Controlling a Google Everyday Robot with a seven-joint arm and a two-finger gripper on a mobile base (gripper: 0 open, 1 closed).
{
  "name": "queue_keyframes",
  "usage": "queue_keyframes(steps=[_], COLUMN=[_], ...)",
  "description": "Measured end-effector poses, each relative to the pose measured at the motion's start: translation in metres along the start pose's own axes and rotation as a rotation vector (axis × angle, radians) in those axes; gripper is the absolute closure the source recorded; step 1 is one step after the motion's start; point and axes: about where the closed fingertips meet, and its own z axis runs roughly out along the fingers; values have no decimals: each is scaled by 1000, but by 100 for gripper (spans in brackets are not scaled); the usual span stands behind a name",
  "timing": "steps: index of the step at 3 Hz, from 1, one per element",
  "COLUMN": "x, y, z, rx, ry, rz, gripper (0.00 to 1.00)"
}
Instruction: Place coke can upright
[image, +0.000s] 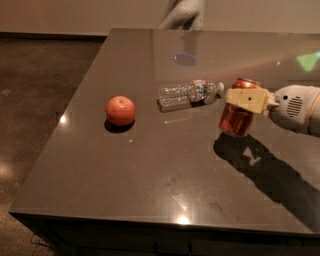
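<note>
The red coke can is held nearly upright, tilted slightly, just above the dark table at the right of centre. My gripper reaches in from the right and is shut on the can's upper part; its cream fingers cover the can's middle. The can's silver top rim shows above the fingers. Its shadow falls on the table below and to the right.
A clear plastic water bottle lies on its side just left of the can. A red apple sits further left. The table's left edge drops to a dark floor. A pale object stands beyond the far edge.
</note>
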Motion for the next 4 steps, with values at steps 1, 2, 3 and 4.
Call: queue_keyframes(steps=[1,2,3,4], x=[-4,-3,-5,-11], y=[-4,-6,-10,-11], z=[-1,0,0,2], rx=[67,92,118,142], ry=[86,139,173,179], rz=[-191,-354,-470,-517], gripper=[100,100,100,100])
